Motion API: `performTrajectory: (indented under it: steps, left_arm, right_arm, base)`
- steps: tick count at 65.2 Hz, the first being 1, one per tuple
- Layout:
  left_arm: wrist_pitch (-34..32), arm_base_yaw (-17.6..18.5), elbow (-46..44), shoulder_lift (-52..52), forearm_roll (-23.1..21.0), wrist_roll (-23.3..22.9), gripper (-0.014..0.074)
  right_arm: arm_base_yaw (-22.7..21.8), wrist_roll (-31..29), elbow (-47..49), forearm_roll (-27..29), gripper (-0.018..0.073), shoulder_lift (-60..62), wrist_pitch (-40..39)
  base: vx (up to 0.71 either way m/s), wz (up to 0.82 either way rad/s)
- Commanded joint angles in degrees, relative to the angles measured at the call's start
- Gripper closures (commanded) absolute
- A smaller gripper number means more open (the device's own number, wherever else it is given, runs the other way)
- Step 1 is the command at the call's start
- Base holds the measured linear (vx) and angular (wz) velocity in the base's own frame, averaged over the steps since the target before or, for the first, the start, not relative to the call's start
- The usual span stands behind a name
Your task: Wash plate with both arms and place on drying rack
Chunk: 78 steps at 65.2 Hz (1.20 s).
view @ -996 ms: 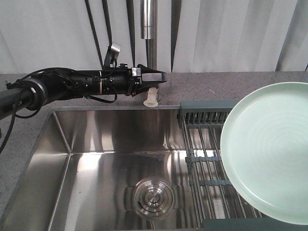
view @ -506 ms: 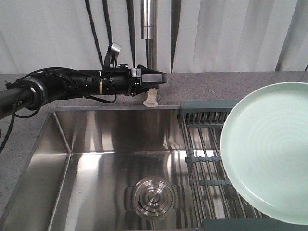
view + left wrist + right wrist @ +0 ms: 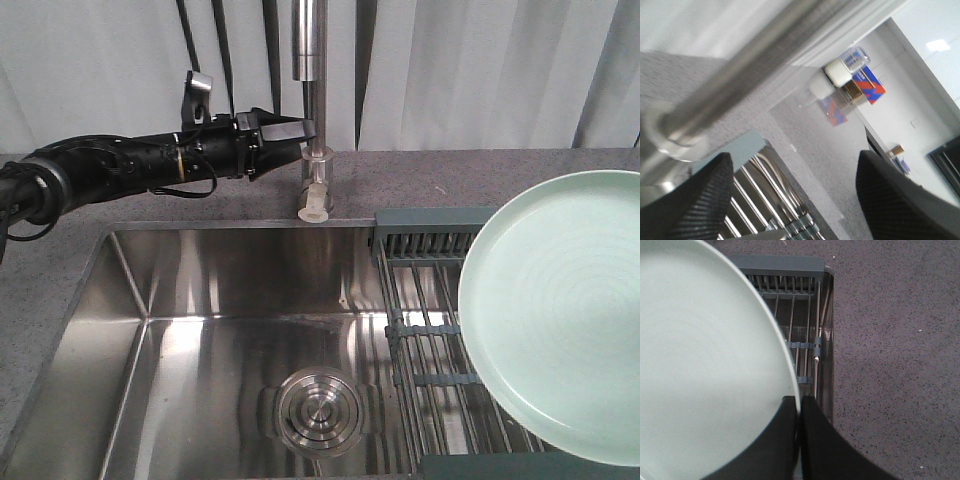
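Just beside left pincer (image 3: 300, 138), faucet (image 3: 309, 40).

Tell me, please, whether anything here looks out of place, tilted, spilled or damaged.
Nothing looks spilled or broken. The plate is held over the drying rack, with the right gripper shut on its rim. The left gripper is open beside the faucet.

I can read no text, number or brand in any of my views. In the left wrist view, a small box (image 3: 866, 84) far behind the faucet pipe (image 3: 740, 65) carries a blue, red and white print (only colour patches from here), too blurred for me to make out any letter.
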State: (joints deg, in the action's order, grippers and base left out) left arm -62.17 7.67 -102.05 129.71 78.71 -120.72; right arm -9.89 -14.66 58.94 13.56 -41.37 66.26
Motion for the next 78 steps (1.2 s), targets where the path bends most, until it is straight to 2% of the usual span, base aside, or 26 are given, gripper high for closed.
performTrajectory:
  steps: [1, 10, 15, 22, 31, 45, 51, 66, 78]
  left_arm:
    - [-4.6, -2.0, -1.6, -4.0, -4.5, -0.5, 0.0143]
    - [-11.9, -5.3, -1.6, -4.0, -4.8, -0.5, 0.024]
    - [-17.3, -7.1, -1.6, -4.0, -5.5, -0.5, 0.0323]
    - [-17.4, -9.5, -1.6, -5.3, -3.1, -0.5, 0.0454]
    - [-17.4, -11.6, -1.5, -8.6, 2.3, -0.5, 0.0607]
    - [-17.4, -14.1, -1.5, -16.3, 18.1, -0.5, 0.0603]
    - [-17.3, -14.1, -1.4, -20.3, 24.8, -0.5, 0.0603]
    - [-17.3, -14.2, 5.6, -31.4, 24.7, -0.5, 0.0603]
    - [-17.3, -14.2, 17.0, -41.0, 24.7, -0.5, 0.0603]
  right_arm:
    - [-0.4, -0.4, 1.4, 0.7, 0.0566, -0.1, -4.0]
    - [-0.4, -0.4, 1.4, 0.7, 0.0566, -0.1, -4.0]
    - [-0.4, -0.4, 1.4, 0.7, 0.0566, -0.1, -4.0]
    - [-0.4, -0.4, 1.4, 0.7, 0.0566, -0.1, -4.1]
    - [-0.4, -0.4, 1.4, 0.8, 0.0566, -0.1, -4.1]
    - [-0.4, -0.4, 1.4, 1.2, 0.0566, -0.1, -3.8]
    - [-0.4, -0.4, 1.4, 2.5, 0.0566, -0.1, -3.7]
    - [-0.4, -0.4, 1.4, 5.7, 0.0566, -0.1, -3.6]
    - [-0.4, -0.4, 1.4, 5.8, 0.0566, -0.1, -3.7]
  base:
    - [0.0, 0.0]
    - [0.0, 0.0]
    - [0.0, 0.0]
    - [0.0, 0.0]
    - [0.0, 0.0]
    - [0.0, 0.0]
    - [0.0, 0.0]
    - [0.0, 0.0]
    - [0.0, 0.0]
